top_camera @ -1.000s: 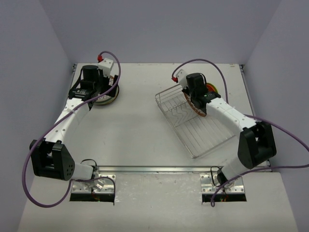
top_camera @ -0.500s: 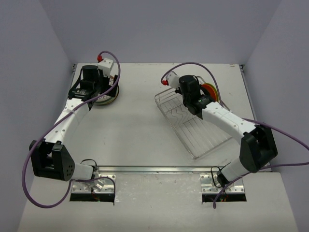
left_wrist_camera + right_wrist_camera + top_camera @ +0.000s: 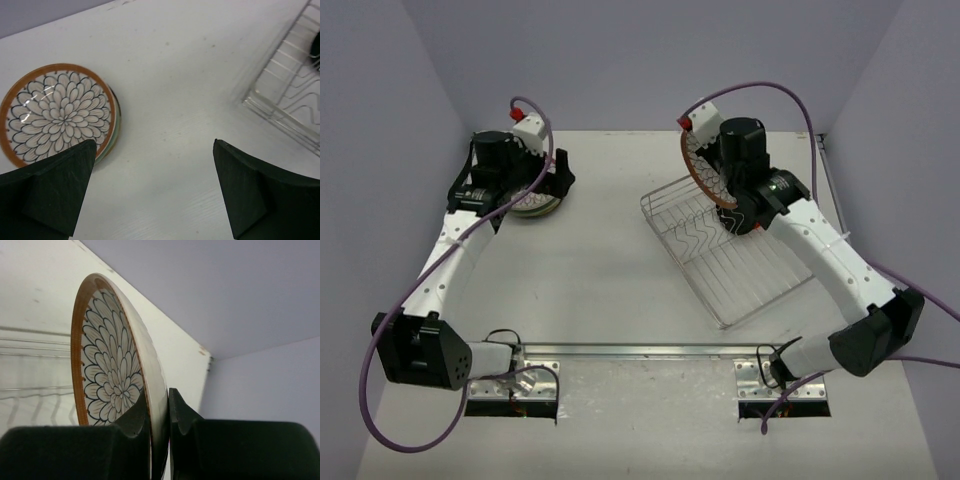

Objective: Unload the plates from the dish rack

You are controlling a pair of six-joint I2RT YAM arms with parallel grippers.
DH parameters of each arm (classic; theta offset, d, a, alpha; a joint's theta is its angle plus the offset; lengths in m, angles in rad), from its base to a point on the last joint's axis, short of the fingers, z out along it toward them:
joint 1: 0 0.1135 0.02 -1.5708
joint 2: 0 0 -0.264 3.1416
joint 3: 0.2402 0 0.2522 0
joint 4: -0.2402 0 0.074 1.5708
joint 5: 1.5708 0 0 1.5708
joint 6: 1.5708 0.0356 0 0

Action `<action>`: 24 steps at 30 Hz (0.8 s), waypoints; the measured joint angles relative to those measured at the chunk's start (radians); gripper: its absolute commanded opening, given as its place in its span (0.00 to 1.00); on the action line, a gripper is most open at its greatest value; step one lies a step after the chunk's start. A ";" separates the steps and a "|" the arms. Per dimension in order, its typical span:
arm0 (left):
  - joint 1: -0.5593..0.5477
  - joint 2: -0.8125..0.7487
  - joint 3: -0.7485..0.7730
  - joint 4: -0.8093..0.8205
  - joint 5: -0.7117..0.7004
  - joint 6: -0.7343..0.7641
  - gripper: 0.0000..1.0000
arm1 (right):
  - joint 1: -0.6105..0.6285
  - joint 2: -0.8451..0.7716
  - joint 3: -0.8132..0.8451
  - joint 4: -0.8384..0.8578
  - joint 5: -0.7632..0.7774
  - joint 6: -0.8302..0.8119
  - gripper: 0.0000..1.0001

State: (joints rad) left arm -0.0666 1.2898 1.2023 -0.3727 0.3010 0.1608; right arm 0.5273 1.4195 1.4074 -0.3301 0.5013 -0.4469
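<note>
I am pinching the patterned plate point(image 3: 107, 375) edge-up by its rim, right gripper point(image 3: 159, 402) clamped thin, risking it pivoting loose onto the dish rack point(image 3: 730, 265).

Held plate point(image 3: 107, 375): orange rim, black-outlined petals. Stacked plate point(image 3: 55, 112): same. Rack point(image 3: 725, 268): silver.

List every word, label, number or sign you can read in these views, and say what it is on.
None: no readable text shows in any view.
The patterned plate held in the right hand and the stack's top plate bear only petal drawings. The dish rack is bare wire, with no label visible.
</note>
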 measured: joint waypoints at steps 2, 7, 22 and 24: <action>0.017 -0.034 0.001 0.023 0.087 -0.039 1.00 | -0.023 -0.013 0.073 -0.081 -0.098 0.112 0.00; 0.029 -0.059 0.002 0.101 0.330 -0.172 0.98 | -0.061 -0.042 0.157 -0.218 -0.341 0.337 0.00; -0.090 0.114 0.002 0.135 0.565 -0.368 0.79 | -0.049 0.047 0.128 -0.321 -0.834 0.614 0.00; -0.117 0.130 0.002 0.131 0.578 -0.367 0.78 | -0.049 0.055 0.128 -0.319 -0.848 0.623 0.00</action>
State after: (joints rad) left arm -0.1840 1.4195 1.2041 -0.2421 0.8790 -0.2058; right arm 0.4778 1.4741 1.5349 -0.6487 -0.3464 0.1760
